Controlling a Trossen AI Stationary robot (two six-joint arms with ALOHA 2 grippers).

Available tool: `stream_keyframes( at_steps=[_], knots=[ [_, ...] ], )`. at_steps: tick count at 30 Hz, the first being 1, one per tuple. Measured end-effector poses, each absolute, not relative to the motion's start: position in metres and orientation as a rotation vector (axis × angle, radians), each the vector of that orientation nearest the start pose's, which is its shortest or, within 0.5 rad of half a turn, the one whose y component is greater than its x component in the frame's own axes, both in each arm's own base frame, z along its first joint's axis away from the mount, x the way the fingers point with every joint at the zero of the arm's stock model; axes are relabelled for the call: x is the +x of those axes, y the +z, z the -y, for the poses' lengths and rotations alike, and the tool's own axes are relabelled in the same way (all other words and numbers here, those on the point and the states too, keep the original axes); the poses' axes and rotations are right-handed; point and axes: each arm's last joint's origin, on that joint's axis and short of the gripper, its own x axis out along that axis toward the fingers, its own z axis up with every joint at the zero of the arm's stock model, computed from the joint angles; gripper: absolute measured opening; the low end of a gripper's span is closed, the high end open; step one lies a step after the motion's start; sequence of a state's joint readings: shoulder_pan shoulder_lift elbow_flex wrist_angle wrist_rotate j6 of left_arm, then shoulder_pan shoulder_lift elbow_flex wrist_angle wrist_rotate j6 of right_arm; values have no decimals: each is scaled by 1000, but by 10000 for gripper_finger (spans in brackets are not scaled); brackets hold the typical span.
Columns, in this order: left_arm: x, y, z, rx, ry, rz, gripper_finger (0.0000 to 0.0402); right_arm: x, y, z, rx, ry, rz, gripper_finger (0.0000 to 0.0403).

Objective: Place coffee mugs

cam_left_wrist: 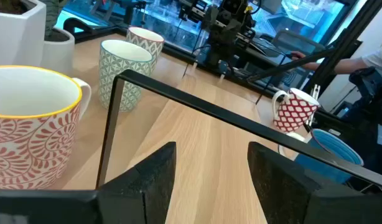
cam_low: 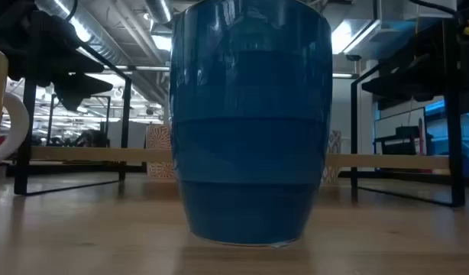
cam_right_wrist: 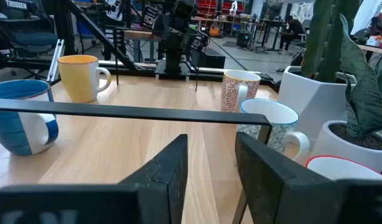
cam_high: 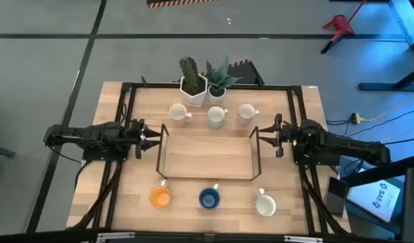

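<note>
Six mugs wait in two rows: blue mug nearest. My left fingers and right fingers part open, empty, flanking shelf.

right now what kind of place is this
Probably a robotics lab or workshop: a pale wooden table inside a black metal frame, bare grey taped floor, and workbenches with equipment in the room behind.

light: bright, even, overhead | shadows: soft | low view: ceiling lamps glare
</note>
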State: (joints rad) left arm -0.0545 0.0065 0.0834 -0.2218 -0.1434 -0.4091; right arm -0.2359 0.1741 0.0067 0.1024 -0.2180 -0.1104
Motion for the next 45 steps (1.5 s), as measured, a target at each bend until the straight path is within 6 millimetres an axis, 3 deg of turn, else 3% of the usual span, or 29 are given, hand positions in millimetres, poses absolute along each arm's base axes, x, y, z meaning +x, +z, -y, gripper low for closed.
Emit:
stream_keyframes(
  at_steps=[41,45],
  knots=[
    [91,170,1,-394,117,-124,194,106,162,19,-96,-25,-63,124],
    [91,170,1,-394,117,-124,194,106,163,19,10,-27,-48,124]
  ],
)
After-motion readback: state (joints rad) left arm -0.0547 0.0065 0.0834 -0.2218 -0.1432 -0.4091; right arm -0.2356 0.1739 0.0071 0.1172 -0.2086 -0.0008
